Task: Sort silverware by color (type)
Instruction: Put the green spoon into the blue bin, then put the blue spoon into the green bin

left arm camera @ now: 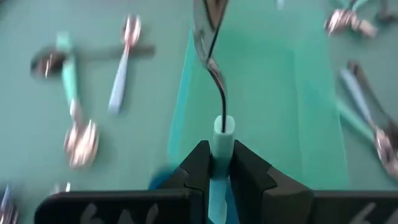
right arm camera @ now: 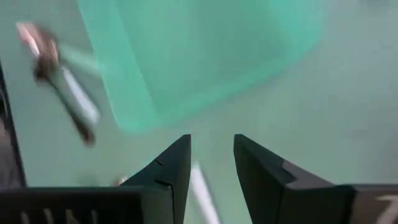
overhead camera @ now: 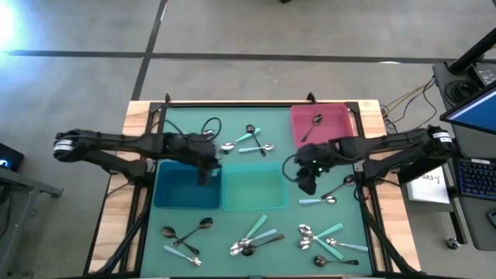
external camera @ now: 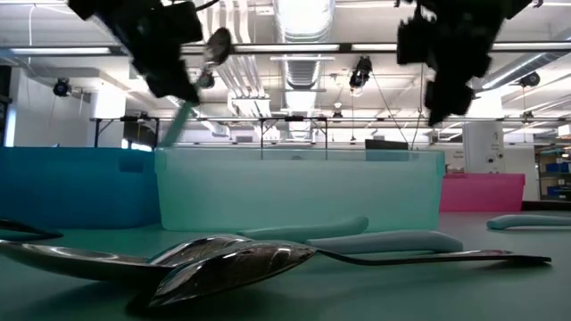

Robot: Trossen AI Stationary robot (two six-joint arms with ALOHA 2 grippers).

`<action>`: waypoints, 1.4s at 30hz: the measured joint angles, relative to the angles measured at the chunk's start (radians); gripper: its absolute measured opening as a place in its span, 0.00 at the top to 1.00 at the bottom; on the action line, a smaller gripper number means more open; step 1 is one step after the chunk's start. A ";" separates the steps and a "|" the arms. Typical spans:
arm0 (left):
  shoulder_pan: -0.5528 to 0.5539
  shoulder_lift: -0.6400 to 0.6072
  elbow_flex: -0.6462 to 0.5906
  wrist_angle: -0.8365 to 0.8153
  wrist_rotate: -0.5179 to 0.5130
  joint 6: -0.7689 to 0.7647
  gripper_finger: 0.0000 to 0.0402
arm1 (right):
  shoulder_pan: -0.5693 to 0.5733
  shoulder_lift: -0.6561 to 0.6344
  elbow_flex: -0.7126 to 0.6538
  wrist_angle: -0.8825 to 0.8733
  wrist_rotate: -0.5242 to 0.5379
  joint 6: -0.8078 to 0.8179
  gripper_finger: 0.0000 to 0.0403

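Observation:
My left gripper (overhead camera: 207, 164) hovers over the seam between the blue bin (overhead camera: 164, 195) and the teal bin (overhead camera: 256, 204), shut on a teal-handled spoon (left arm camera: 214, 74). My right gripper (right arm camera: 211, 146) is open above the mat just right of the teal bin (right arm camera: 205, 56), touching nothing; a pale handle (right arm camera: 202, 186) lies below its fingers. A dark spoon (overhead camera: 313, 125) lies in the pink bin (overhead camera: 341, 116). Loose spoons lie flat on the mat in clusters (overhead camera: 249, 140), (overhead camera: 184, 237), (overhead camera: 253, 237), (overhead camera: 325, 240). My left gripper pinches the spoon's teal handle (left arm camera: 224, 127) between its two fingers, which lie along the spoon. The bowl (external camera: 217, 42) points away and upward, and the handle's free end (external camera: 178, 120) sticks out below the fingers. The spoon is lifted clear and tilted above the bins.
The three bins sit at the mat's left, middle and far right. Two spoons (overhead camera: 333, 194) lie close to my right gripper. Big in the low view's foreground are a silver spoon (external camera: 214, 263) and teal handles (external camera: 384, 241). Wooden table edges frame the mat.

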 joint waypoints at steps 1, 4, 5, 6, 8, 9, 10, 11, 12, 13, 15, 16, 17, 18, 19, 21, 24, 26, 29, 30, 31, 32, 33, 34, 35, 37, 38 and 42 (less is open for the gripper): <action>0.000 -0.015 0.009 -0.067 0.000 -0.016 0.94 | 0.004 0.019 0.000 -0.028 -0.017 0.000 0.73; -0.001 -0.035 0.019 -0.250 0.000 -0.074 0.94 | 0.010 0.074 0.000 -0.103 -0.029 -0.006 0.74; -0.001 -0.035 0.019 -0.298 0.001 -0.095 0.94 | 0.011 0.093 -0.001 -0.125 -0.032 -0.010 0.75; -0.003 -0.035 0.019 -0.342 0.003 -0.114 0.94 | 0.014 0.110 -0.001 -0.143 -0.033 -0.012 0.75; -0.007 -0.030 0.019 -0.427 0.019 -0.141 0.93 | 0.020 0.141 -0.001 -0.172 -0.033 -0.013 0.74; -0.009 -0.026 0.019 -0.459 0.032 -0.153 0.92 | 0.024 0.155 -0.001 -0.181 -0.033 -0.014 0.74; -0.010 -0.018 0.019 -0.483 0.045 -0.162 0.92 | 0.030 0.167 -0.001 -0.184 -0.034 -0.015 0.74; -0.011 -0.013 0.019 -0.497 0.061 -0.171 0.92 | 0.034 0.176 -0.001 -0.186 -0.037 -0.016 0.73; -0.011 -0.008 0.019 -0.508 0.080 -0.178 0.92 | 0.040 0.187 -0.001 -0.190 -0.042 -0.017 0.73; -0.011 -0.001 0.019 -0.519 0.097 -0.178 0.91 | 0.045 0.195 -0.001 -0.195 -0.051 -0.018 0.73; -0.011 0.012 0.019 -0.526 0.113 -0.182 0.91 | 0.054 0.209 -0.001 -0.195 -0.080 -0.018 0.72; -0.011 0.019 0.019 -0.528 0.113 -0.190 0.91 | 0.059 0.215 -0.001 -0.194 -0.092 -0.018 0.72; -0.011 0.023 0.019 -0.533 0.113 -0.196 0.90 | 0.067 0.220 -0.001 -0.195 -0.100 -0.017 0.71; -0.011 0.028 0.019 -0.541 0.113 -0.197 0.90 | 0.074 0.224 -0.001 -0.195 -0.109 -0.017 0.71; -0.011 0.034 0.019 -0.544 0.113 -0.199 0.89 | 0.082 0.230 -0.001 -0.194 -0.115 -0.016 0.71; -0.011 0.045 0.019 -0.550 0.113 -0.200 0.87 | 0.097 0.240 -0.001 -0.194 -0.117 -0.011 0.71; -0.011 0.058 0.019 -0.573 0.114 -0.199 0.84 | 0.117 0.256 -0.001 -0.195 -0.120 -0.009 0.72; -0.011 0.067 0.019 -0.574 0.114 -0.199 0.82 | 0.123 0.264 -0.001 -0.194 -0.120 -0.009 0.73; -0.011 0.074 0.019 -0.570 0.114 -0.199 0.79 | 0.125 0.267 -0.001 -0.194 -0.120 -0.009 0.73; -0.011 0.074 0.019 -0.564 0.114 -0.199 0.78 | 0.125 0.267 -0.001 -0.194 -0.120 -0.009 0.73; -0.011 0.074 0.019 -0.554 0.114 -0.199 0.78 | 0.125 0.267 -0.001 -0.193 -0.120 -0.007 0.72; -0.011 0.074 0.019 -0.538 0.114 -0.200 0.77 | 0.125 0.267 -0.001 -0.193 -0.120 -0.004 0.72; -0.011 0.073 0.019 -0.518 0.114 -0.200 0.77 | 0.125 0.267 -0.001 -0.192 -0.120 -0.003 0.72; -0.011 0.071 0.019 -0.496 0.114 -0.198 0.77 | 0.125 0.267 -0.001 -0.191 -0.120 -0.002 0.72; -0.011 0.069 0.019 -0.471 0.114 -0.191 0.77 | 0.126 0.268 -0.001 -0.191 -0.120 -0.001 0.73; -0.011 0.066 0.031 -0.430 0.114 -0.165 0.77 | 0.130 0.272 -0.001 -0.188 -0.120 0.000 0.74; -0.011 0.066 0.042 -0.407 0.114 -0.148 0.77 | 0.135 0.275 -0.001 -0.188 -0.120 0.001 0.74; -0.012 0.065 0.109 -0.336 0.115 -0.074 0.77 | 0.170 0.301 -0.001 -0.184 -0.119 0.002 0.76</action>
